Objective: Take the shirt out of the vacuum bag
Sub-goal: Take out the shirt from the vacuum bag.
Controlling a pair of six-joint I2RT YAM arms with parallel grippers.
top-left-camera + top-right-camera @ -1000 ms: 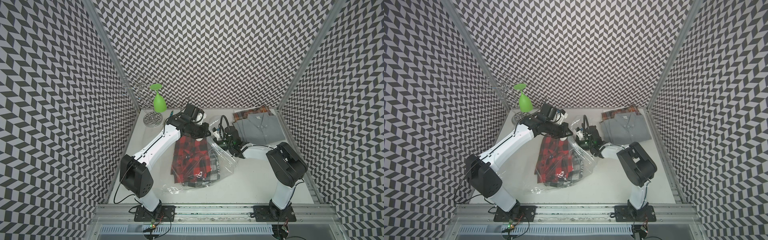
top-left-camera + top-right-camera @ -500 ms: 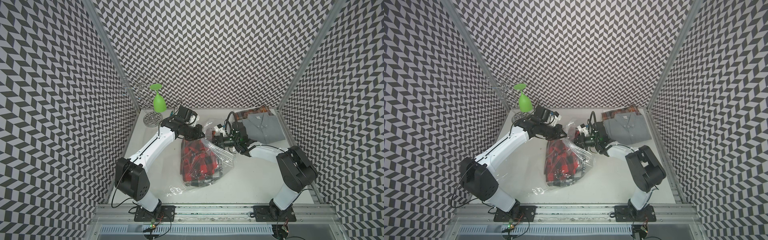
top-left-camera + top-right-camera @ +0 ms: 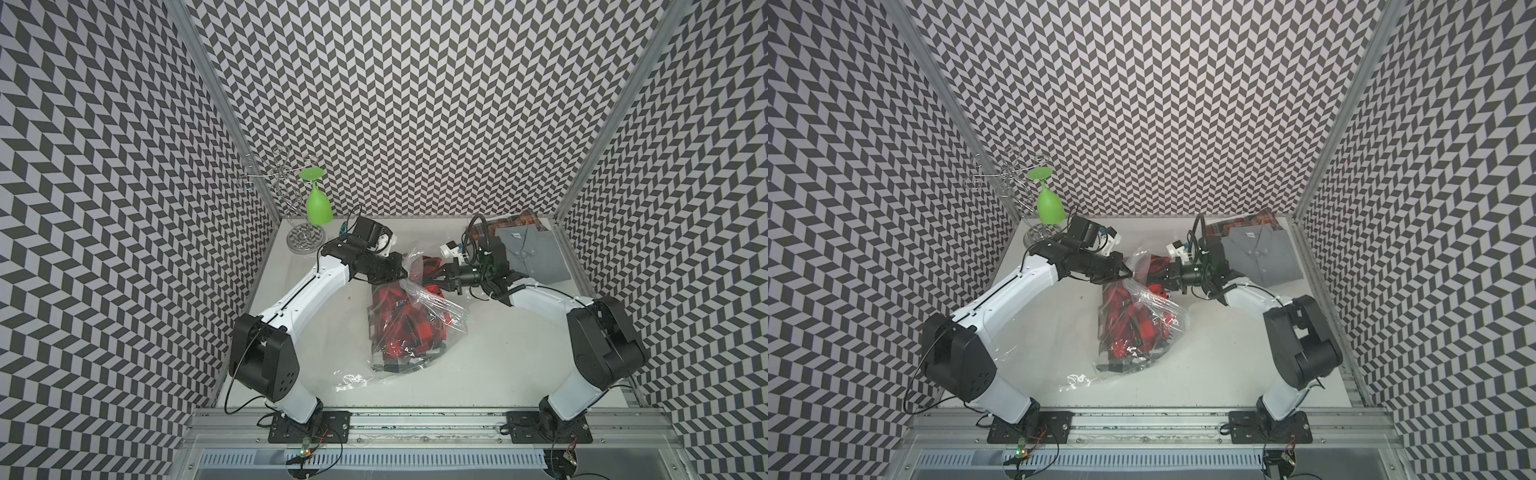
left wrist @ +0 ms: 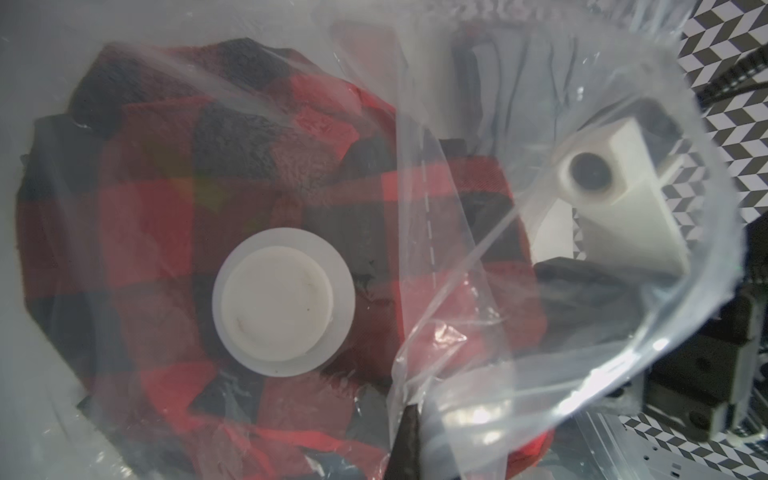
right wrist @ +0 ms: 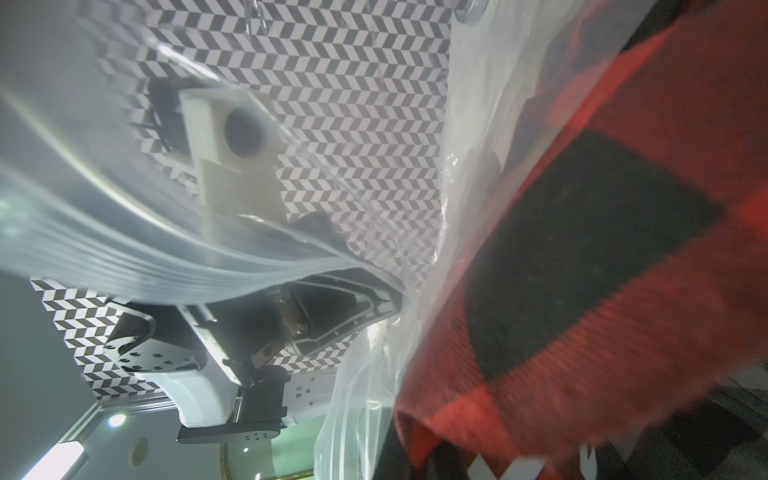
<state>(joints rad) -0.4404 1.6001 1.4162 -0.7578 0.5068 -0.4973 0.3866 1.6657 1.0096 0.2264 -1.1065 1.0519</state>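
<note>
Left claw (image 3: 402, 273) pinched on the rim of the vacuum bag (image 3: 446, 309), right claw (image 3: 430, 277) clamped on the shirt, bag hanging from the left claw, bottom on the table (image 3: 324, 345), red plaid shirt (image 3: 399, 328) bunched inside

Green glass (image 3: 319, 205) on wire rack (image 3: 305, 242), folded grey shirt (image 3: 536, 253) far corner

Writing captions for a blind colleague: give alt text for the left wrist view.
A red plaid shirt sits bunched inside the clear vacuum bag, seen close up through the plastic, with the bag's round white valve cap in front. The other arm's white wrist camera shows through the plastic.
</note>
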